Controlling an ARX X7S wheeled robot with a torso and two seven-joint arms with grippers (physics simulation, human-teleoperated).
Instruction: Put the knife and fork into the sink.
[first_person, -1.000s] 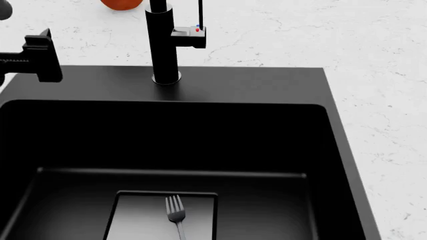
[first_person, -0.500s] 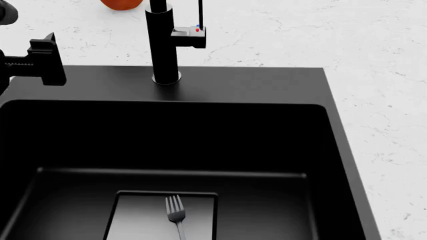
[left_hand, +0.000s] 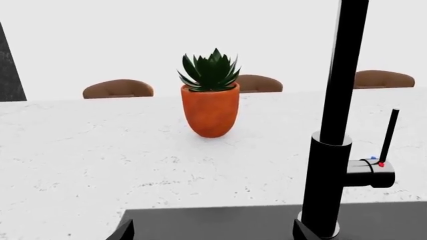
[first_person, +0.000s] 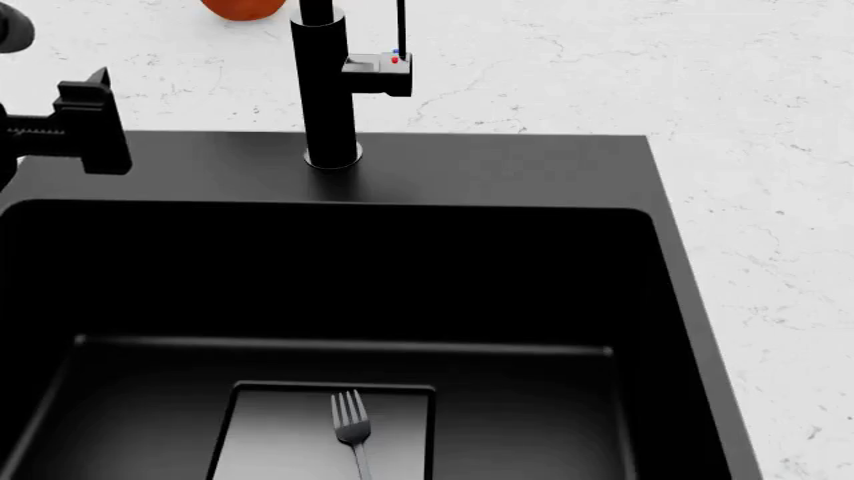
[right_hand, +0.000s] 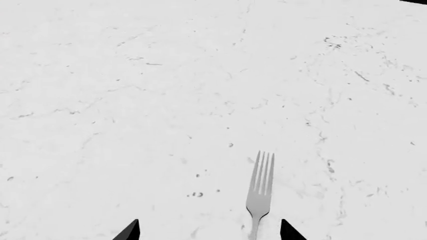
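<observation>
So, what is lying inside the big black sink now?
On the grey bottom plate of the deep matte-black sink lies one dark metal fork, tines toward the faucet. No knife shows there. The near part of the basin is cut off by the head view's edge.

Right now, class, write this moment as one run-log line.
grey metal fork: on grey plate in matte-black rectangular sink; second metal fork: on white marble counter; left pincer: open; right pincer: open; knife: unseen
</observation>
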